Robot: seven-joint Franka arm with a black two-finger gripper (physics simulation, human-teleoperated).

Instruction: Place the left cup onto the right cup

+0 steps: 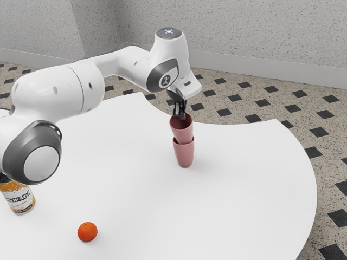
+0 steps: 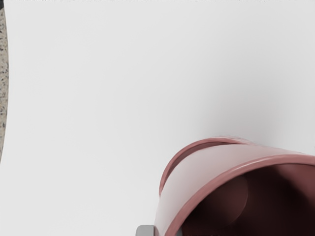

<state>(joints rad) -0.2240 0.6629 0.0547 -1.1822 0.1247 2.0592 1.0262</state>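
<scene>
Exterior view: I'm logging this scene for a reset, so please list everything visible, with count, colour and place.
upper cup: one, pink, nested in the lower cup, slightly tilted
lower cup: one, pink, upright near the table's middle
orange: one, orange, on the table near its front edge
bottle: one, orange contents, labelled, at the exterior view's left, partly behind the arm
table: one, white, round
floor: speckled, black diamonds, beyond the table
wall: grey, at the back
arm: one, white and grey, from the exterior view's left
gripper: one, black, at the upper cup's rim
</scene>
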